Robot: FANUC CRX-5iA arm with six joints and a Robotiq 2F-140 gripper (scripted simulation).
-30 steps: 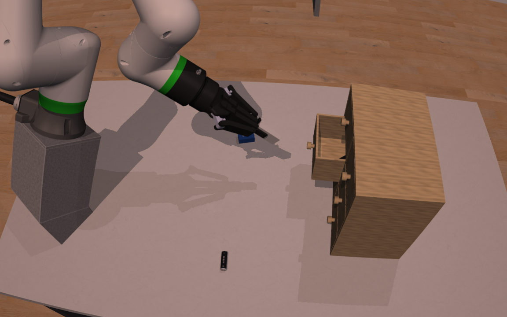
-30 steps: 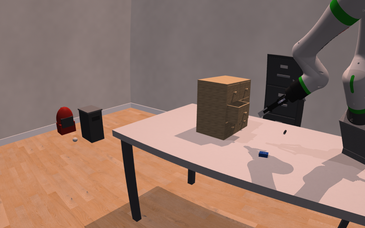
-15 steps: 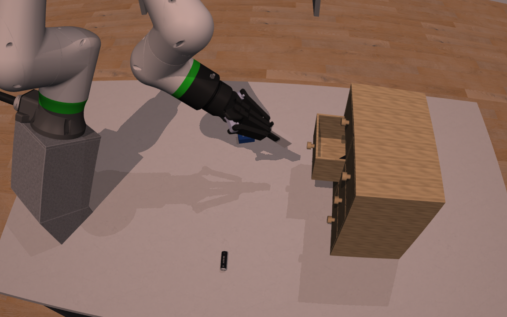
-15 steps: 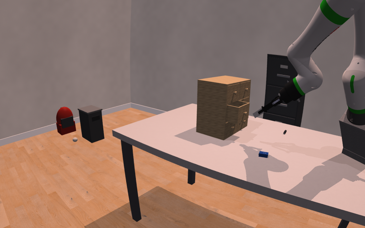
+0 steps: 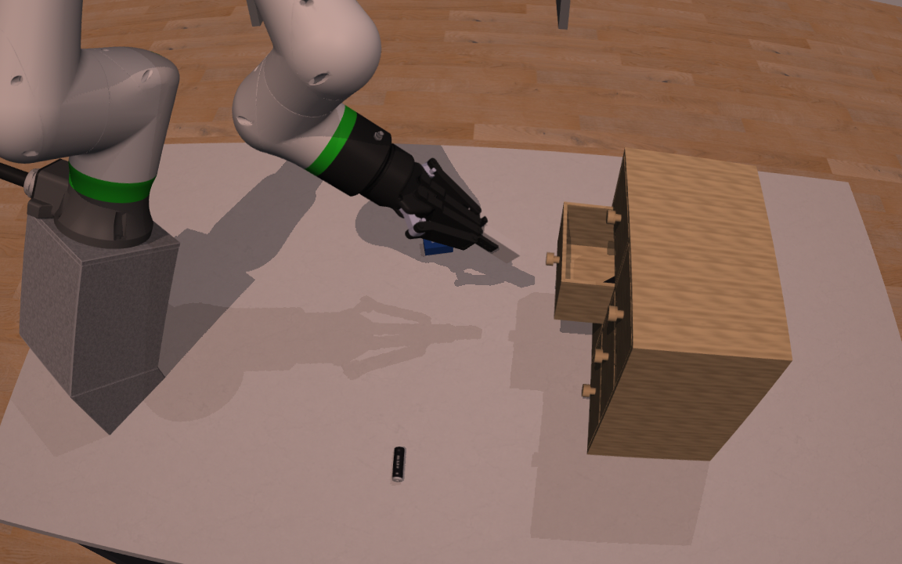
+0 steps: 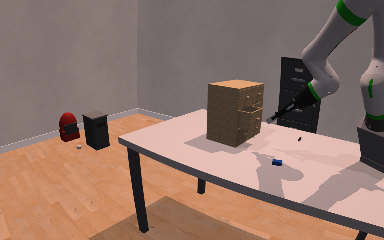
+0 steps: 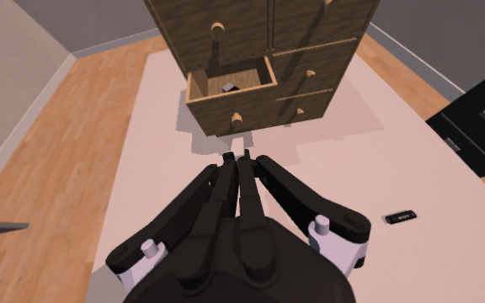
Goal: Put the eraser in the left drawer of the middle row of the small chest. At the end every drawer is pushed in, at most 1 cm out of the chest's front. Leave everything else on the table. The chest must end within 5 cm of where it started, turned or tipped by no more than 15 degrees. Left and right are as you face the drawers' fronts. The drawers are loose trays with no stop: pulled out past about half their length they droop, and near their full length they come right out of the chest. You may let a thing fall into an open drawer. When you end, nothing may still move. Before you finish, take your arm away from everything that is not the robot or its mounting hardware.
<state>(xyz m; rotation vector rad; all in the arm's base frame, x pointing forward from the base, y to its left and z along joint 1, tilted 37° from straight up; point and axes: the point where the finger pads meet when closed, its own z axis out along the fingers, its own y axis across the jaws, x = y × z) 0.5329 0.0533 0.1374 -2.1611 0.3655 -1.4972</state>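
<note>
The small chest [image 5: 706,252] [image 6: 221,113] [image 7: 293,25] stands upright. Its left middle-row drawer [image 5: 584,301] [image 6: 253,125] [image 7: 213,114] is pulled partly out and looks level; the other drawers look pushed in. A small white and black block, apparently the eraser [image 7: 229,87], lies inside the open drawer, partly hidden by its front wall in the wrist view. My gripper [image 5: 499,247] [image 6: 272,118] [image 7: 239,146] is shut with nothing between its fingers. It hangs above the table in front of the open drawer, pointing obliquely down toward the chest, with a gap to the drawer's knob.
A blue box [image 5: 438,247] [image 6: 277,162] lies on the table, partly hidden behind my gripper in the top view. A black battery [image 5: 398,463] [image 6: 299,139] [image 7: 401,217] lies on the table, off to the right in the wrist view. The robot's base stands opposite the chest's front.
</note>
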